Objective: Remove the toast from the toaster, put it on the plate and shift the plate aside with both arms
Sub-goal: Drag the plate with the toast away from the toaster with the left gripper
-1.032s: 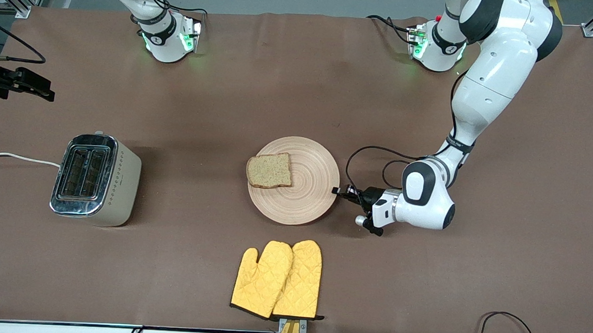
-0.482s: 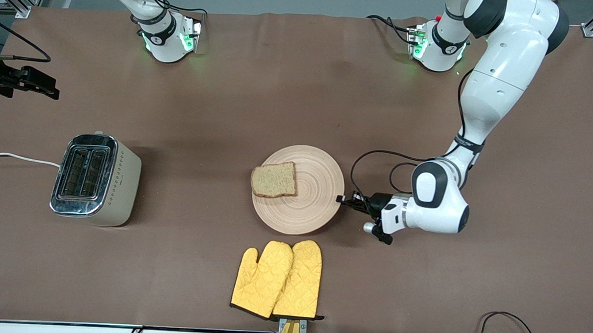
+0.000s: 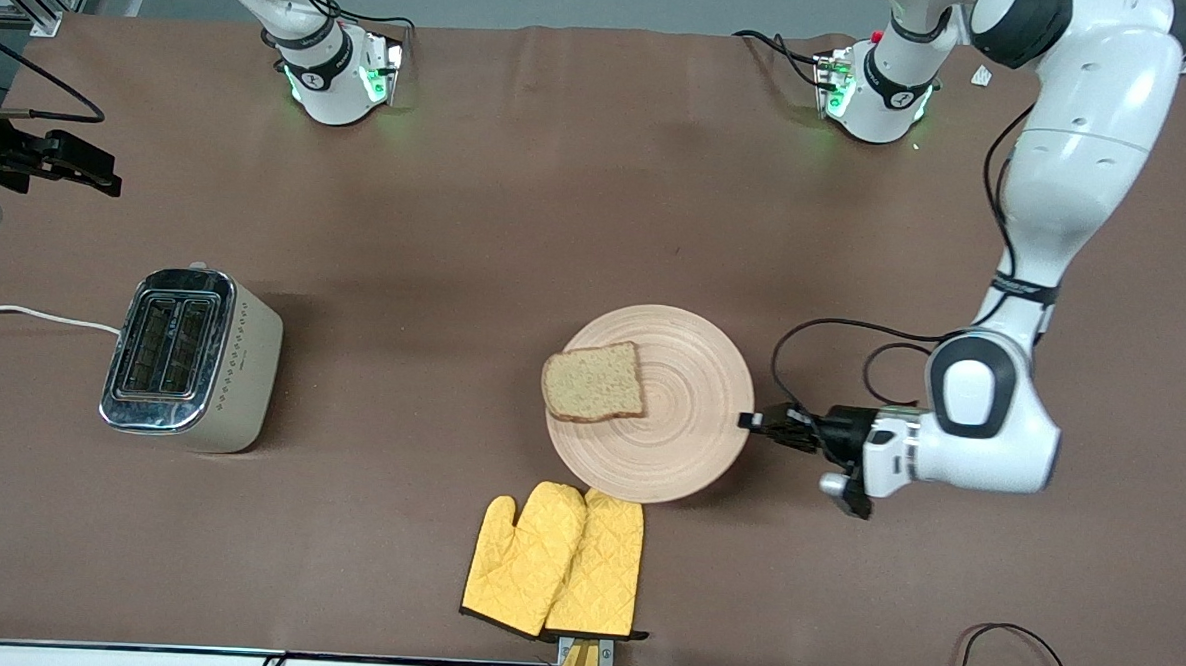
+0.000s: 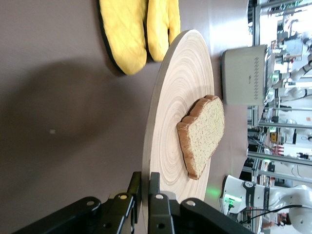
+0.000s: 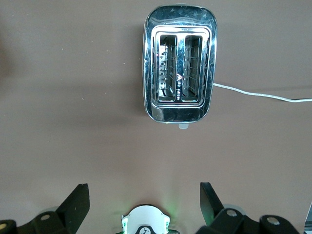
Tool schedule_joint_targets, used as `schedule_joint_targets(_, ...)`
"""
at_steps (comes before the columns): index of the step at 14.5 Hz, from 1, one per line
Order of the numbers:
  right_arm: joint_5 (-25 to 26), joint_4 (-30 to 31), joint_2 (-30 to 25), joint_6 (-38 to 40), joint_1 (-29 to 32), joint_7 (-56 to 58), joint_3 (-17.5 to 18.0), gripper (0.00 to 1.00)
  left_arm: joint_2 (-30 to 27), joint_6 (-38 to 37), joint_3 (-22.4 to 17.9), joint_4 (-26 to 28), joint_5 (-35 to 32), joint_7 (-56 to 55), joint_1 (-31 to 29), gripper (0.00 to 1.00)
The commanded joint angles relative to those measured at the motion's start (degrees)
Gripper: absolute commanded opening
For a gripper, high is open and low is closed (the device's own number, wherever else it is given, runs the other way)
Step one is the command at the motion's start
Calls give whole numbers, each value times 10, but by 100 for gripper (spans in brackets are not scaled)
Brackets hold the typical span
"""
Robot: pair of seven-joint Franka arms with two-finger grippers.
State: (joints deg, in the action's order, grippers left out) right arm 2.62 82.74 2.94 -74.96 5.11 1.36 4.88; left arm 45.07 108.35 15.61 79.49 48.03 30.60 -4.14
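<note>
The toast (image 3: 593, 383) lies flat on the round beige plate (image 3: 696, 378), on the half toward the right arm's end. My left gripper (image 3: 749, 420) is shut on the plate's rim at the side toward the left arm's end. In the left wrist view the fingers (image 4: 156, 183) pinch the rim of the plate (image 4: 180, 97), with the toast (image 4: 204, 134) on it. My right gripper (image 3: 60, 160) is open and empty, high over the table near the toaster (image 3: 192, 356). In the right wrist view the gripper (image 5: 144, 190) is open with the toaster (image 5: 179, 63) below it.
Two yellow oven mitts (image 3: 558, 562) lie near the front edge; the plate's rim reaches over their tips. They also show in the left wrist view (image 4: 131, 29). The toaster's white cord (image 3: 33, 315) runs off the right arm's end of the table.
The left gripper has drawn the plate with the toast toward the left arm's end of the table and nearer the front camera, up to the mitts. The right gripper has hardly moved.
</note>
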Motion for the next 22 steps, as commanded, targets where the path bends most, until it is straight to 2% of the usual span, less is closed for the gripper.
schedule_joint_targets(1,6,19,-18,-1,-2,3,0,100,-18,-52,6,3,-27,2,-67,0)
schedule_joint_targets(3,6,19,-18,-1,-2,3,0,100,-18,-81,7,-5,-71,24,-123,0)
schedule_joint_targets(9,6,18,-18,-2,-7,3,0,100,5,-108,6,-2,-106,125,-240,0)
schedule_joint_targets(14,5,15,-18,-4,-6,4,0,100,50,-104,-5,-6,-118,184,-274,0)
schedule_joint_targets(19,5,15,-17,-4,-6,4,0,100,59,-84,-22,-6,-117,186,-278,4)
schedule_joint_targets(20,5,15,-17,-4,-7,4,0,100,61,-77,-23,-6,-117,185,-278,11)
schedule_joint_targets(21,5,15,-17,-4,-7,4,0,100,63,-74,-23,-6,-116,180,-278,28)
schedule_joint_targets(22,5,15,-17,-4,-7,3,0,100,61,-74,-23,-7,-111,166,-278,67)
